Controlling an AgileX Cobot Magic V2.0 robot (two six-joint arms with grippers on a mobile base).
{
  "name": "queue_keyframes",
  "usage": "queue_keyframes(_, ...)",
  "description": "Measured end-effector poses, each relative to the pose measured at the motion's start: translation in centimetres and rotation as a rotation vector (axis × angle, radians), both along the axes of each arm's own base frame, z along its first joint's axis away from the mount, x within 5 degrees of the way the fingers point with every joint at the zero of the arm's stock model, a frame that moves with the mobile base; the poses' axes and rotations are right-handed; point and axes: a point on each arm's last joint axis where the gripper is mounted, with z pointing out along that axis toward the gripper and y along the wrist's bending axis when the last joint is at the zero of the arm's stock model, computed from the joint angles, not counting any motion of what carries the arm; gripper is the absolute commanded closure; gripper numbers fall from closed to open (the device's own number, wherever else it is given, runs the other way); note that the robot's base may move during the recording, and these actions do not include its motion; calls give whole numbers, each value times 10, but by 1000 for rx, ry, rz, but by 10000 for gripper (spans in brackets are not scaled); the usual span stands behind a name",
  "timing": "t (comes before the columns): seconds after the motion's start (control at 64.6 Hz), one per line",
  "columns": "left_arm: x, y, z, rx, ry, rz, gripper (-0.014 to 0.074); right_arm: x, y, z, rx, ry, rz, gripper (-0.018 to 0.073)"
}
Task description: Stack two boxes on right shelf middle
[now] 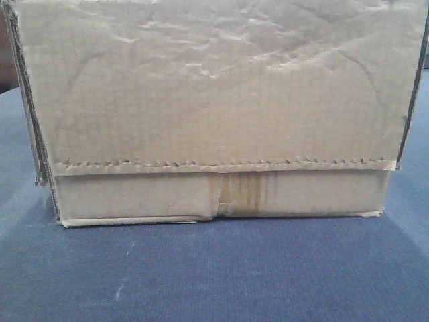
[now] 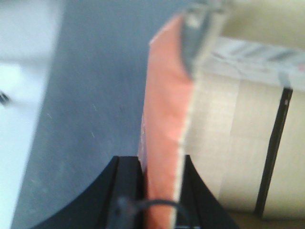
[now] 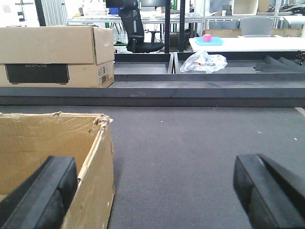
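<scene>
A wide brown cardboard box (image 1: 214,100) with a wrinkled face, a jagged tape strip and a taped centre seam fills the front view. It rests on a blue-grey carpeted surface (image 1: 214,275). In the left wrist view my left gripper (image 2: 162,162) is shut on the box's upright wall (image 2: 164,95), which looks orange and blurred. My right gripper (image 3: 152,167) is open and straddles the torn corner wall of the open box (image 3: 38,143). Its left finger (image 3: 43,191) is inside the box, and its right finger (image 3: 267,186) is far out over the carpet. The shelf is out of view.
A second brown carton with a black label (image 3: 52,45) stands at the back left beyond a dark ledge (image 3: 190,90). Behind the ledge are a crumpled plastic bag (image 3: 205,62), a black office chair (image 3: 138,28) and a white table (image 3: 248,44).
</scene>
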Motion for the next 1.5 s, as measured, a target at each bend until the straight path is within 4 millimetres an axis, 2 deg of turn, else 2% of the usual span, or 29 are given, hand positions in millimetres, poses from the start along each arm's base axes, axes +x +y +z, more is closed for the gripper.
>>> queue_keyframes(0.155,-27,-10,44,-34,-149,38,708,0,0,-1,-1,10,1,-10)
queue_keyframes(0.263,-44,-27,71,-58,-246,-1,708,0,0,-2,-2,17,1,-10)
queue_keyframes(0.402,-54,-59,91,-133,-336,-116,708,0,0,-2,-2,20,1,-10)
queue_keyframes(0.557,-53,-108,96,-227,-371,-282,708,0,0,-2,-2,25,1,-10)
queue_keyframes(0.758,-32,-168,80,-302,-322,-431,708,0,0,-5,-5,52,3,-10)
queue_keyframes(0.82,-21,-189,66,-314,-269,-478,708,-1,0,-5,-6,57,3,-10)
queue_keyframes(0.975,5,-223,31,-290,-158,-525,708,-1,0,-4,-6,60,4,-10)
queue_keyframes(1.191,40,-239,-18,-246,-23,-501,708,-1,0,-5,-6,64,4,-10)
queue_keyframes(1.346,47,-242,-31,-242,26,-494,699,-1,0,-5,-6,64,4,-10)
queue_keyframes(1.408,47,-242,-32,-241,30,-494,659,-1,0,-5,-6,64,4,-10)
queue_keyframes(1.501,47,-242,-32,-241,32,-494,530,-1,0,-5,-6,64,4,-10)
